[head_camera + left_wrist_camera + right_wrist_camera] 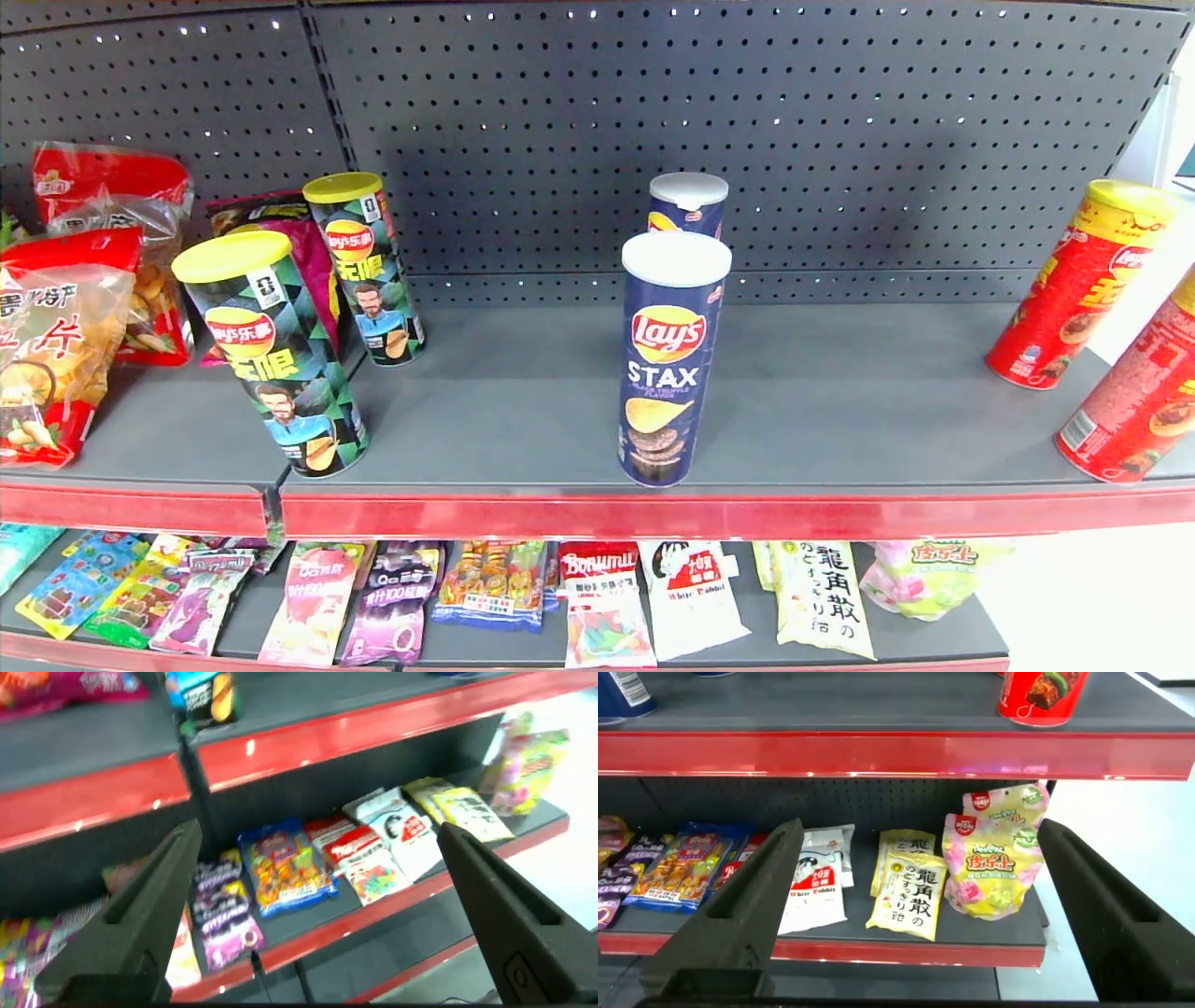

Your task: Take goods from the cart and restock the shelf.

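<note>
Left fingers (140,915) and right fingers (1106,905) wide apart, empty, level with lower shelf (906,950) of snack packets (910,891).

Before me the upper shelf (840,401) is a grey board with a red front lip. The blue chip can (670,359) stands upright at its front edge, a second blue can (688,203) right behind it. Left of the blue chip can stand a front green can (271,355) and a rear green can (366,266), with snack bags (56,345) beyond. Right of it, well apart, stand a near red can (1134,392) and a far red can (1074,285). Below it, a row of flat packets (597,607) lies on the lower shelf (938,633).
</note>
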Controlling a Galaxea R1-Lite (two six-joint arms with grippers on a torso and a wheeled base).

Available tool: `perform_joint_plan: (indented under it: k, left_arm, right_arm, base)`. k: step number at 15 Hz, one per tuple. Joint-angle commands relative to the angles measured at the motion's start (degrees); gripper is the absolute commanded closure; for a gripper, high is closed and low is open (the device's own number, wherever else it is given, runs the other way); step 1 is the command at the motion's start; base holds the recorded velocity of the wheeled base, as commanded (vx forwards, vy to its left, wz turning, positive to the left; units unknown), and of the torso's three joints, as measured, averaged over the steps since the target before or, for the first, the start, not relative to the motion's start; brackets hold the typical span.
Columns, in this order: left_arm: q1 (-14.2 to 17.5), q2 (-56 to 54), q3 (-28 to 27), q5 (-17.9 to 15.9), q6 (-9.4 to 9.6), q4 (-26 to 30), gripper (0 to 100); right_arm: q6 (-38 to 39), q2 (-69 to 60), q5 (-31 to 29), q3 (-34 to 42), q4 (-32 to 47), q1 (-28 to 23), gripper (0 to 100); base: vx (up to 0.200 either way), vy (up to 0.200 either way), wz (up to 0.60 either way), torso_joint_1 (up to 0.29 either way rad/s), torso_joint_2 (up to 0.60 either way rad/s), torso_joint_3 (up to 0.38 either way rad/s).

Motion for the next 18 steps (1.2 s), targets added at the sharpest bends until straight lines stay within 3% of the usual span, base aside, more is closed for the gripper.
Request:
perform_joint_plan:
  k: [1,2,4,5,7,8,10,11,13,15,18]
  left_arm:
    - [-0.94,9.78,-12.85,-0.24,-6.01,-0.13,0]
    - [-0.94,15.85,-17.77,-0.68,-10.58,-0.48,0]
    - [-0.94,31.93,-29.64,-4.99,-8.03,-1.1,0]
    - [-0.94,38.35,-32.63,-7.09,-6.8,-1.45,0]
    - [-1.38,48.28,-33.68,-11.31,-3.19,-5.4,0]
    - [-2.87,51.18,-33.94,-13.07,-2.93,-7.86,0]
    - [-5.25,54.96,-33.94,-12.46,-2.75,-9.27,0]
    - [-5.77,56.8,-33.68,-12.37,-1.79,-9.18,0]
    - [-5.77,60.85,-33.94,-11.31,-1.87,-9.18,0]
    - [-6.04,65.94,-34.38,-8.06,-1.52,-9.45,0]
    - [-7.44,73.33,-36.4,-7.01,-1.87,-12.43,0]
  right_arm:
    - [-0.01,0.08,0.02,0.0,0.02,0.01,0]
    - [-0.01,0.08,0.02,0.0,0.02,0.01,0]
    - [-0.01,-0.01,0.02,0.0,0.02,0.01,0]
    - [-0.01,0.08,0.02,0.0,0.02,0.01,0]
    - [-0.01,0.08,0.02,0.0,-0.07,0.01,0]
    - [-0.01,0.08,0.02,0.0,-0.07,0.01,0]
    - [-0.01,-0.01,0.02,0.0,0.02,0.01,0]
    - [-0.01,-0.01,0.02,0.0,-0.07,0.01,0]
    - [-0.01,0.08,0.02,0.0,0.02,0.01,0]
    - [-0.01,0.08,0.02,0.0,-0.07,0.01,0]
    - [-0.01,-0.01,0.02,0.0,0.02,0.01,0]
  base:
    - [0.0,0.0,0.0,0.0,0.0,0.0]
    - [0.0,0.0,0.0,0.0,0.0,0.0]
    - [0.0,0.0,0.0,0.0,0.0,0.0]
    - [0.0,0.0,0.0,0.0,0.0,0.0]
    - [0.0,0.0,0.0,0.0,0.0,0.0]
    - [0.0,0.0,0.0,0.0,0.0,0.0]
    - [0.0,0.0,0.0,0.0,0.0,0.0]
    - [0.0,0.0,0.0,0.0,0.0,0.0]
    - [0.0,0.0,0.0,0.0,0.0,0.0]
    - [0.0,0.0,0.0,0.0,0.0,0.0]
    - [0.0,0.0,0.0,0.0,0.0,0.0]
